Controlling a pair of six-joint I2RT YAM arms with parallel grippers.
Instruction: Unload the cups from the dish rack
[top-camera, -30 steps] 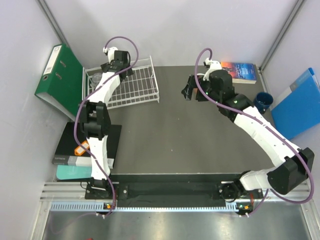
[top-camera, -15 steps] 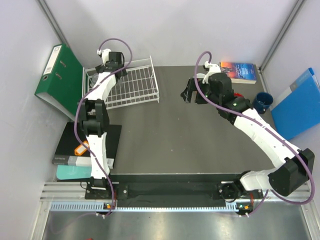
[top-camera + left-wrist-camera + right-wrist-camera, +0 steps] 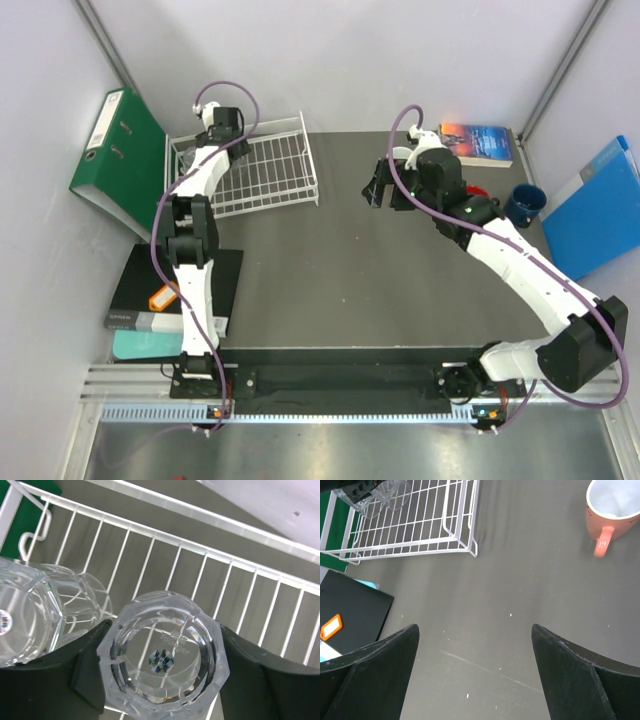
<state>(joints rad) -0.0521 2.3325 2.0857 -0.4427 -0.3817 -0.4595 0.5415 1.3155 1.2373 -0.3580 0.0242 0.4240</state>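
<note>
Top view: the left arm is reaching to the far left corner of the rack [image 3: 262,168], with the left pincer [image 3: 222,122] over it. What the pincer is holding cannot be told from here. The right pincer [image 3: 376,190] is hanging above the bare tabletop [image 3: 330,270] at mid-far. A blue mug [image 3: 525,204] is standing at the far right, near a book [image 3: 480,143] and a blue folder [image 3: 598,205]. A green binder [image 3: 120,150] is leaning left of the rack.

Left wrist view: this view alone is showing the grasp. The left pincer [image 3: 162,672] is clamping a tumbler [image 3: 165,657] inside the rack [image 3: 210,517], one finger pressing each side. A second tumbler [image 3: 37,615] is standing upside down just beside it on the left, also in the rack.

Right wrist view: the right pincer [image 3: 475,630] is standing wide apart, holding nothing. Only here is an orange mug [image 3: 612,505] plainly showing, upright on the tabletop [image 3: 520,580], well apart from the rack [image 3: 420,522]. Both tumblers are appearing small at the rack's far left corner.
</note>
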